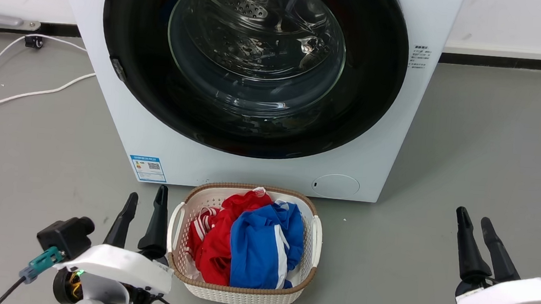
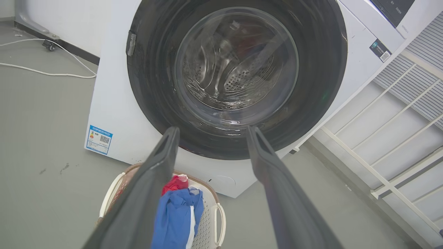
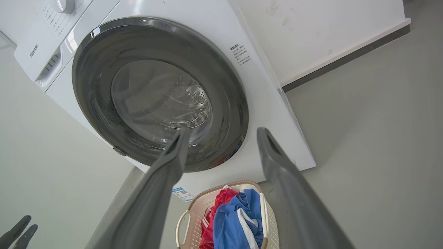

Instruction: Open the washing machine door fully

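Observation:
The white washing machine (image 1: 259, 173) stands in front of me, seen from above in the head view. Its washing machine door (image 1: 254, 57), a glossy black disc with a clear glass bowl, lies shut flat against the front, with a small latch (image 1: 117, 69) at its left edge. My left gripper (image 1: 148, 194) is open and low at the left, well short of the door. My right gripper (image 1: 473, 216) is open at the lower right, also clear of it. The left wrist view looks between open fingers (image 2: 211, 129) at the door (image 2: 237, 74). So does the right wrist view (image 3: 224, 130), with the door (image 3: 159, 93) beyond.
A white woven laundry basket (image 1: 248, 187) holding red and blue clothes sits on the grey floor just before the machine, between my grippers. A white cable (image 1: 11, 95) trails over the floor at the left. A white slatted frame (image 2: 398, 138) stands beside the machine.

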Controlling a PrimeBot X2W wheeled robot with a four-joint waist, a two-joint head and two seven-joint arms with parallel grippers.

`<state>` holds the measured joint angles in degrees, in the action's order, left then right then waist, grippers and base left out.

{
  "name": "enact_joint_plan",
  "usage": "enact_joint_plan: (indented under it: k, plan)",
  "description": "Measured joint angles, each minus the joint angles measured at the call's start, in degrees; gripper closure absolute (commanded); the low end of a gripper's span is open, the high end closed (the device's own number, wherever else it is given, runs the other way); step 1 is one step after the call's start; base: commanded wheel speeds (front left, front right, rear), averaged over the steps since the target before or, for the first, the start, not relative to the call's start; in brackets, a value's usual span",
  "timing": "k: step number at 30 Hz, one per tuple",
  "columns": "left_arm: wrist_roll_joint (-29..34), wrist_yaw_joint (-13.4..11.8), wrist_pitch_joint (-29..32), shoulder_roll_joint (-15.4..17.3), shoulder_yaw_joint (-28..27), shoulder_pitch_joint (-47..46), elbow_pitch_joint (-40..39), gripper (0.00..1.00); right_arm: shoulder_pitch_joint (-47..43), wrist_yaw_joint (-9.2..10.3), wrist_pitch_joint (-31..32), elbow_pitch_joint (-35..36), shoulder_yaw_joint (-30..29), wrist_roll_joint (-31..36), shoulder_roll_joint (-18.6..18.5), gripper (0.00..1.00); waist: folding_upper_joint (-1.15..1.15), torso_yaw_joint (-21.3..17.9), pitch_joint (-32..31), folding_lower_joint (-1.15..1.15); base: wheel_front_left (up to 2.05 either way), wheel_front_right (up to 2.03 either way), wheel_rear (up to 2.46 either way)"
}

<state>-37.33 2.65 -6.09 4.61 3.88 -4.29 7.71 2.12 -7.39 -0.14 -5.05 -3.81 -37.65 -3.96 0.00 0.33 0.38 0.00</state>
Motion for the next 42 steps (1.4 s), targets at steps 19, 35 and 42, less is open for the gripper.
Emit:
enact_joint_plan:
  k: [19,35,42]
  plan:
    - [13.6,-2.9,-2.9,2.5,3.5,-0.8,0.7,0.00,-0.1,-0.01,1.0,2.2,0.7,15.1,-0.8,0.00,0.00,0.2,0.3,0.00,0.00,0.00,0.00]
    - [20.2,-4.2,-5.1,3.4,5.0,-0.9,2.0,0.00,-1.0,-0.01,-0.7,4.2,-0.5,24.2,0.2,0.00,0.00,0.4,0.1,0.00,0.00,0.00,0.00]
    - [22.4,-4.2,-5.8,3.4,5.6,-0.9,2.2,0.00,-1.4,-0.01,-1.3,4.6,-0.7,26.7,0.6,0.00,0.00,0.4,-0.1,0.00,0.00,0.00,0.00]
